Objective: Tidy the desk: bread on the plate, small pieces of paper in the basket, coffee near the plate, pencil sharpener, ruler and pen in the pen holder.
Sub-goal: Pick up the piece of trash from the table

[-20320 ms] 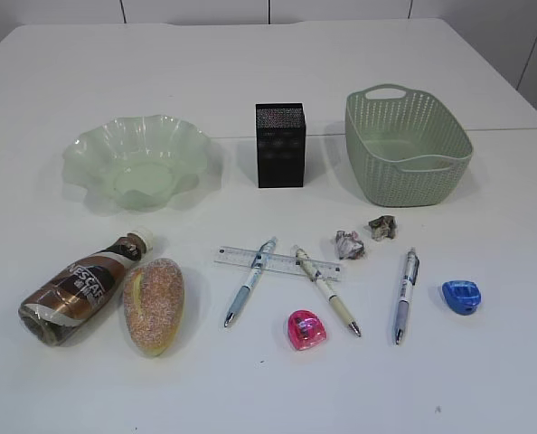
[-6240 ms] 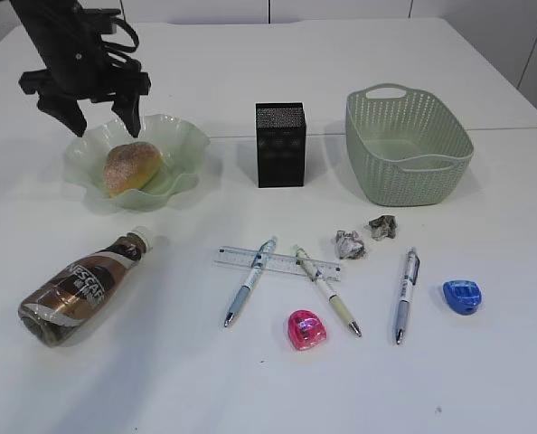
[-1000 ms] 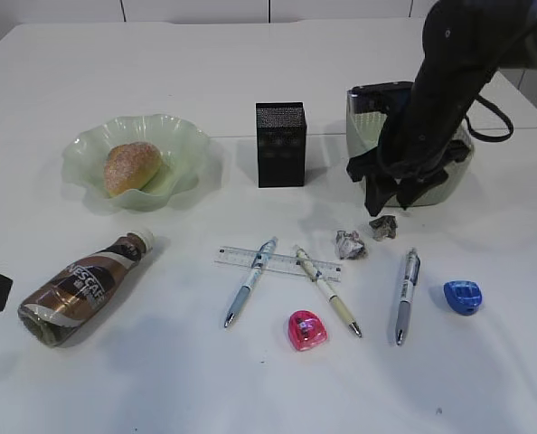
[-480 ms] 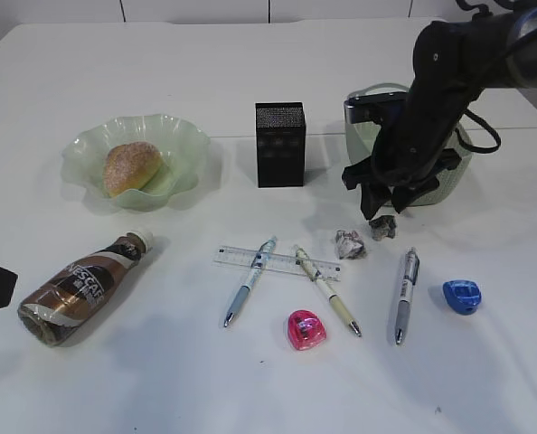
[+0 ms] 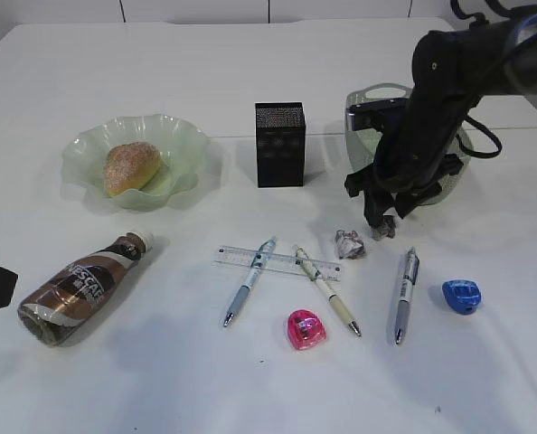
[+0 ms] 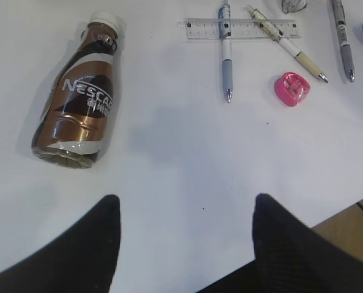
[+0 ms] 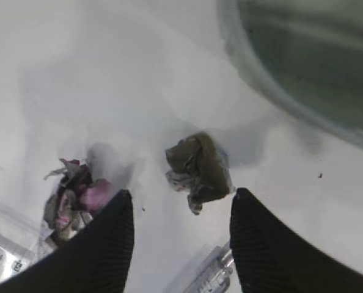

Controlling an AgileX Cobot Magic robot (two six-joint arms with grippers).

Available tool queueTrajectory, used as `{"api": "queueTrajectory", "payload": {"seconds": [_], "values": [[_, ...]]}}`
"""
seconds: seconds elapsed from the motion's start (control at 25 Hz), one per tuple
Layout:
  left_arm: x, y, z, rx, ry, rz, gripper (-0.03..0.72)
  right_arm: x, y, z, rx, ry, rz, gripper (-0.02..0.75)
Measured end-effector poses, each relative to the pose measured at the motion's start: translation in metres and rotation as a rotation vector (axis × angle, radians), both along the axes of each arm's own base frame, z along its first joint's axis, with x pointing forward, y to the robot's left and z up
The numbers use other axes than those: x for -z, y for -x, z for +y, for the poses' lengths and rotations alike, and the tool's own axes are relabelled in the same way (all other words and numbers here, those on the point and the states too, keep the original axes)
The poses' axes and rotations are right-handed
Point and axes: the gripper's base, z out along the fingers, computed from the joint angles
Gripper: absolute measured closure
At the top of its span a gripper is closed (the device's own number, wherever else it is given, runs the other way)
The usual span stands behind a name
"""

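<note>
Right gripper (image 5: 381,220) over the darker paper wad (image 7: 198,168), jaws apart and straddling it, nothing clamped yet; wad on the desk (image 5: 250,389) just in front of the basket (image 5: 362,117), so likely 1st paper pick with a short lift into the basket. 2nd paper wad (image 5: 348,243) just left of it, close to the left fingertip (image 7: 105,244), risk of nudging on closing. Left gripper (image 6: 181,238) parked high at the near-left desk edge, jaws apart, empty, clear of the coffee (image 5: 80,289) lying on its side. Bread (image 5: 131,166) already in the plate (image 5: 183,136). Ruler (image 5: 277,262) under 2 pens (image 5: 249,291), 3rd pen (image 5: 405,295) and blue sharpener (image 5: 460,296) to the right, pink sharpener (image 5: 306,329) in front; pen holder (image 5: 280,145) upright between plate and basket. Open desk room front and far right.
</note>
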Motion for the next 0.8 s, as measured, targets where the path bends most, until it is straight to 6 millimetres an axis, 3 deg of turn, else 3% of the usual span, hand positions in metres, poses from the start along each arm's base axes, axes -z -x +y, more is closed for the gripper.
{"api": "queueTrajectory", "payload": {"seconds": [0.24,0.8], "values": [[0.0,0.0,0.0,0.0,0.003,0.001,0.215,0.021,0.008,-0.002,0.003,0.005,0.003,0.331],[0.0,0.0,0.0,-0.001,0.004,0.002,0.221,0.02,0.002,-0.002,-0.003,0.007,-0.082,0.331]]}}
